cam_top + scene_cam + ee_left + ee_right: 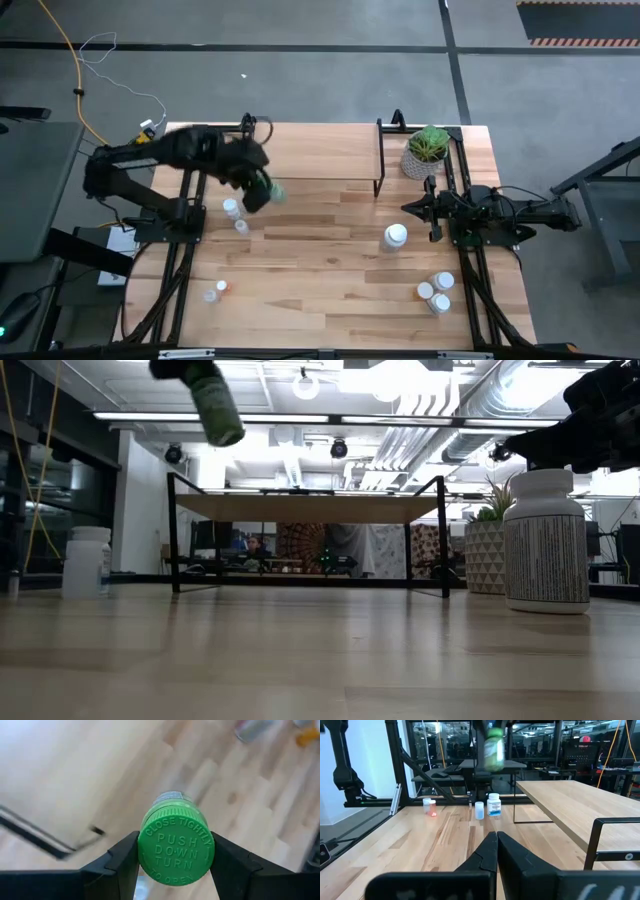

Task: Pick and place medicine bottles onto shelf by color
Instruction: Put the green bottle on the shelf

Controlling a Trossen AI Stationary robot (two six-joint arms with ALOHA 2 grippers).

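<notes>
My left gripper [258,192] is raised over the table's left half, near the front edge of the shelf [320,150], and is shut on a green-capped medicine bottle [176,851]. The low view shows that bottle [216,405] high above the tabletop and tilted. Two white bottles [233,208] stand upright on the table just below the gripper. An orange one [216,291] with a white cap stands nearer the front. A large white bottle [395,237] and a cluster of three small ones [436,292] stand on the right. My right gripper [496,842] waits shut at the table's right side. My left gripper pinches the bottle's green cap [145,851] between its two fingers, one on each side of the cap's rim. The fingers slant steeply down from above. The cap's top faces back toward the wrist and the body points away beyond the fingertips. The bottle hangs tilted, clear of the table.
A potted green plant [428,150] stands at the far right, beside the shelf's right legs [380,160]. The shelf top [310,507] is bare in the low view. The table's middle and near part hold bare wood.
</notes>
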